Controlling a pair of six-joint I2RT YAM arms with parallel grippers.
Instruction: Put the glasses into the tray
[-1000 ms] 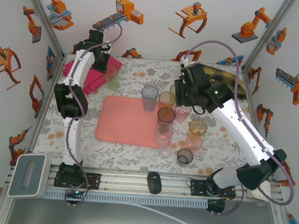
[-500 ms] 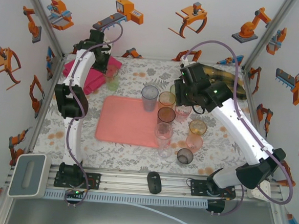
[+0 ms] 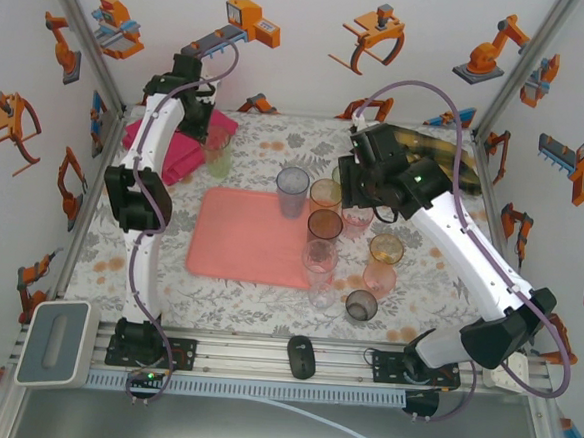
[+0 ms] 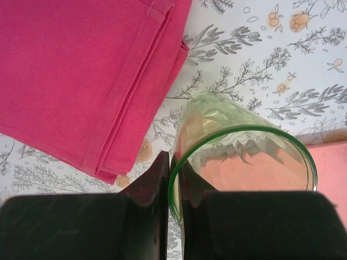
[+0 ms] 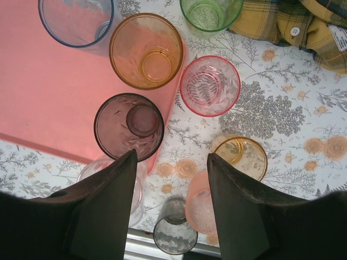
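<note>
Green glass [image 4: 227,122] upright, mouth up, rim pinched in left jaws; right jaws half-open, empty.

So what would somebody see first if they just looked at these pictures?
Probably the bunch of coloured glasses crowded along the right edge of the pink tray, some standing on it and some on the flowery table. Next, the left hand pinching the rim of a green glass right beside the folded bright pink cloth. The right hand hovers open above the bunch.
</note>
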